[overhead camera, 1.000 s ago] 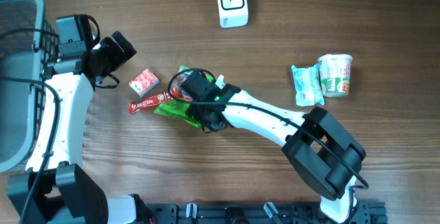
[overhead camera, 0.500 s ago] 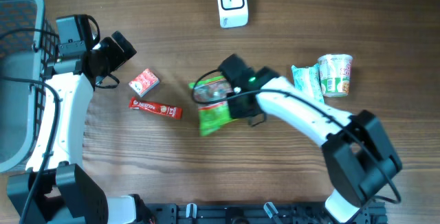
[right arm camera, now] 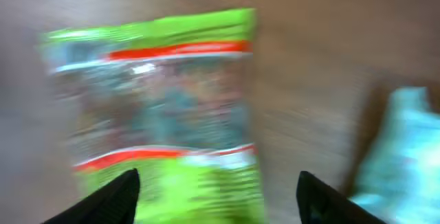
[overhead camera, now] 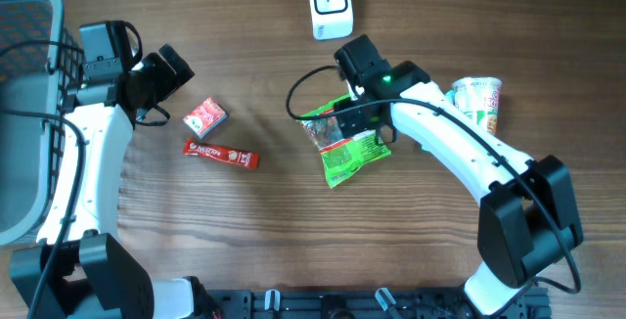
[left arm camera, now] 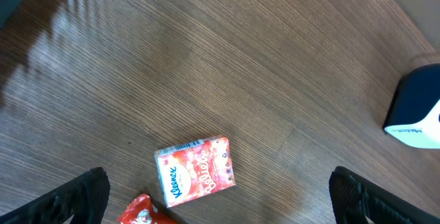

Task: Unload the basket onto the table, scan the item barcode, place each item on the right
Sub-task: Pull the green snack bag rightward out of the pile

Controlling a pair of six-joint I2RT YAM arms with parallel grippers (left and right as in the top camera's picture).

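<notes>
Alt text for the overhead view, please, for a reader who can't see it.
The right gripper hovers open over the top of a green bag on the wood table, just below a white scanner. The left gripper is open near a red pack and red bar; a cup is at right.

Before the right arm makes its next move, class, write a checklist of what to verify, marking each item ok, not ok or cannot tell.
1. The right gripper is open, not gripping the green snack bag: ok.
2. The bag lies apart from the scanner: ok.
3. The barcode faces the scanner: cannot tell; the wrist view is blurred.
4. The left gripper is open and empty: ok.
5. The tissue pack and red bar lie apart from the bag: ok.
</notes>
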